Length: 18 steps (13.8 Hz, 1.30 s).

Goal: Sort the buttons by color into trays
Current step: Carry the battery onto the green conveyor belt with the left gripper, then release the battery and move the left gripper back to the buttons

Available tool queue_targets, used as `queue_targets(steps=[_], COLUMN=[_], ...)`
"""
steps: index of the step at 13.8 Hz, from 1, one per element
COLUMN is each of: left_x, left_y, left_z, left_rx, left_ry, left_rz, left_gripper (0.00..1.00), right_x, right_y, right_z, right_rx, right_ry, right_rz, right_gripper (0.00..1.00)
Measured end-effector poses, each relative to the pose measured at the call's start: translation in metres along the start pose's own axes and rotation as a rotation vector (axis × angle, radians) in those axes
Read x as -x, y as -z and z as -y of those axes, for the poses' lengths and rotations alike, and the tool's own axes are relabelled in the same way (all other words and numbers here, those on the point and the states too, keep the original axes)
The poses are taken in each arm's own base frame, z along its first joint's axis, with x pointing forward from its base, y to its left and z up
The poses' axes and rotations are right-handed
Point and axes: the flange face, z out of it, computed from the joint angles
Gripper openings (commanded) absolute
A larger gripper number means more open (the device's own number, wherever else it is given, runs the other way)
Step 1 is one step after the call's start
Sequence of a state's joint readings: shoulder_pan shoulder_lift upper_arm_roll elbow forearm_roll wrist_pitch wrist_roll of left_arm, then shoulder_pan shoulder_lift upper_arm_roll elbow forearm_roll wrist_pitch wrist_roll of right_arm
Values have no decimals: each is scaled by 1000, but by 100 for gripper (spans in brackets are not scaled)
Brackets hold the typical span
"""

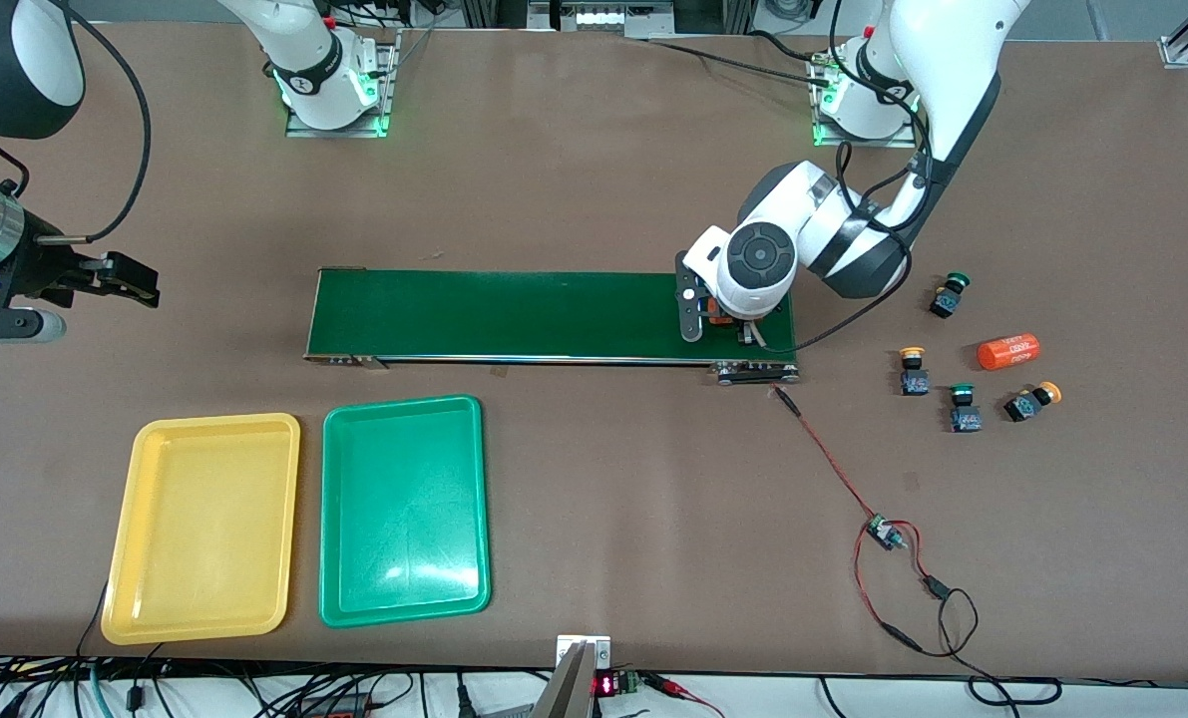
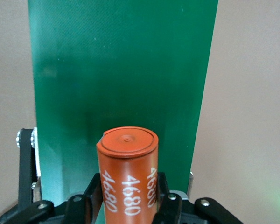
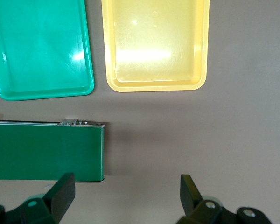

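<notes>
Several buttons lie on the table toward the left arm's end: two green-capped (image 1: 951,293) (image 1: 965,407) and two yellow-orange-capped (image 1: 913,369) (image 1: 1032,401). No gripper touches them. The yellow tray (image 1: 204,527) (image 3: 156,46) and the green tray (image 1: 404,509) (image 3: 37,46) lie side by side, both bare inside. My left gripper (image 1: 723,317) (image 2: 128,189) is over the conveyor belt's end, shut on an orange cylinder (image 2: 128,172) with white print. My right gripper (image 1: 135,284) (image 3: 126,196) waits open over the table at the right arm's end, holding nothing.
The long dark-green conveyor belt (image 1: 514,314) (image 2: 121,70) (image 3: 46,149) runs across the middle. A second orange cylinder (image 1: 1008,351) lies among the buttons. Red and black wires with a small board (image 1: 888,534) trail from the belt's end toward the front edge.
</notes>
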State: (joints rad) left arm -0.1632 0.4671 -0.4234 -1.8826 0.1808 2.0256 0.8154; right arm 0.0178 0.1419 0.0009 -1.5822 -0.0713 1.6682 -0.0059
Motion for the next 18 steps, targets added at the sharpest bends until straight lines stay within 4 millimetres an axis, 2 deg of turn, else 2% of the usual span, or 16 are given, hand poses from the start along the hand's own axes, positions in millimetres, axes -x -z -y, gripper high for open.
queue_targets(steps=[1, 4, 5, 6, 8, 11, 13, 14, 15, 16, 17, 18], left_x=[0, -2, -3, -3, -3, 3, 9, 14, 25, 44, 71, 102], left_y=[-2, -6, -9, -10, -11, -4, 28, 55, 87, 115, 130, 130], left_z=[0, 1, 2, 3, 4, 7, 12, 16, 24, 36, 51, 69], left_rx=[-3, -14, -13, -13, -13, -10, -10, -11, -16, -19, -9, 27], left_ry=[-4, -11, -12, -13, -11, 0, 18, 36, 64, 106, 159, 222], left_rz=[3, -1, -3, -6, -8, -1, 19, 29, 33, 27, 6, -34], left_gripper=[14, 48, 69, 100, 100, 100, 100, 100, 100, 100, 100, 100], right_x=[-1, -3, -4, -5, -7, -7, -7, -8, -8, -8, -8, -8], right_y=[-2, -6, -7, -9, -14, -14, -14, -14, -15, -16, -16, -16], right_z=[0, 1, 2, 4, 11, 9, 9, 9, 9, 10, 11, 12], right_rx=[0, -2, -2, -2, -2, -2, -2, -2, -2, -2, -2, -2], right_ry=[0, 2, 4, 10, 22, 18, 18, 18, 19, 20, 22, 22], right_rz=[3, 8, 6, 7, 14, 16, 16, 17, 18, 19, 19, 20], right_gripper=[100, 100, 100, 100, 100, 100, 100, 100, 100, 100, 100, 100])
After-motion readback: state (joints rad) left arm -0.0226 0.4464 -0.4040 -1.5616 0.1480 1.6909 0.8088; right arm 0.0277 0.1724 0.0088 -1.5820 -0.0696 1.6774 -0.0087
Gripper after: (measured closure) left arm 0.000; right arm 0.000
